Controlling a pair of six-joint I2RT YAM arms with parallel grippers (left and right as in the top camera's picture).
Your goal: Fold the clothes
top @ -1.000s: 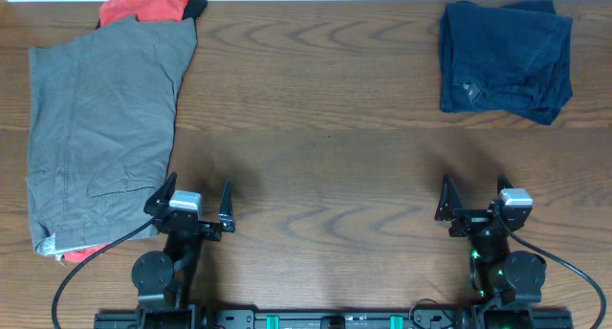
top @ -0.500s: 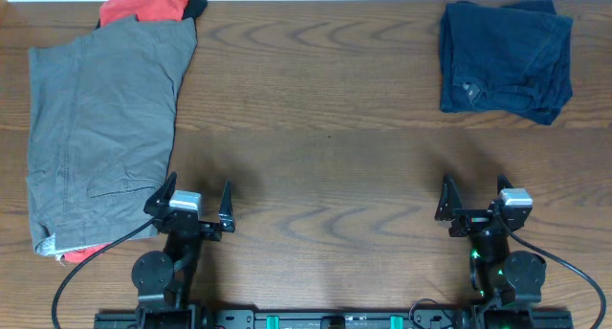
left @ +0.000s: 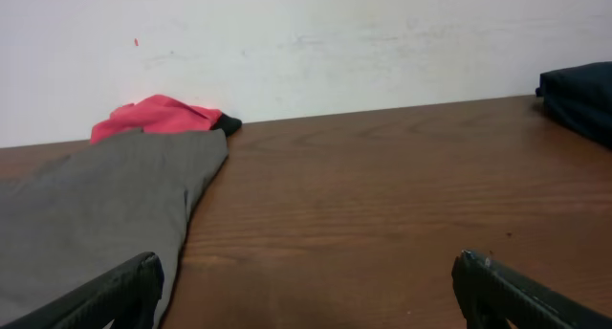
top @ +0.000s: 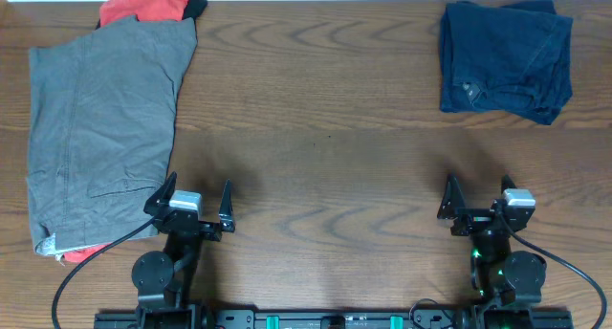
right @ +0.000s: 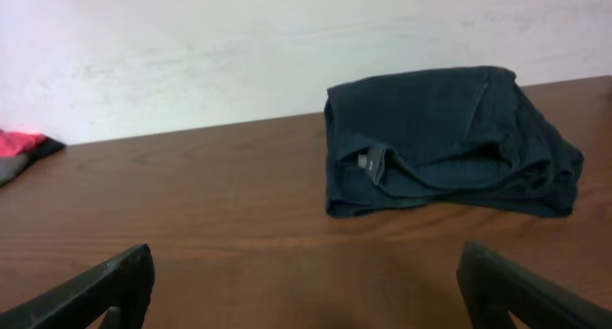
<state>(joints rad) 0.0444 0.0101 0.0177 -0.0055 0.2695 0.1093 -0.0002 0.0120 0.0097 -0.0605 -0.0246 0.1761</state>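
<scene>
Only the right gripper (top: 479, 190) has shifted, slightly rightward; it and the left gripper (top: 199, 190) gape wide, empty. Grey shorts (top: 100, 128) lie at the worktop's (top: 325, 166) left edge, mostly hiding a red shirt (top: 143, 2).

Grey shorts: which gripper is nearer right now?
Left. The left gripper sits just beside the grey shorts, at their near corner; the right gripper is far off to the other side.
</scene>
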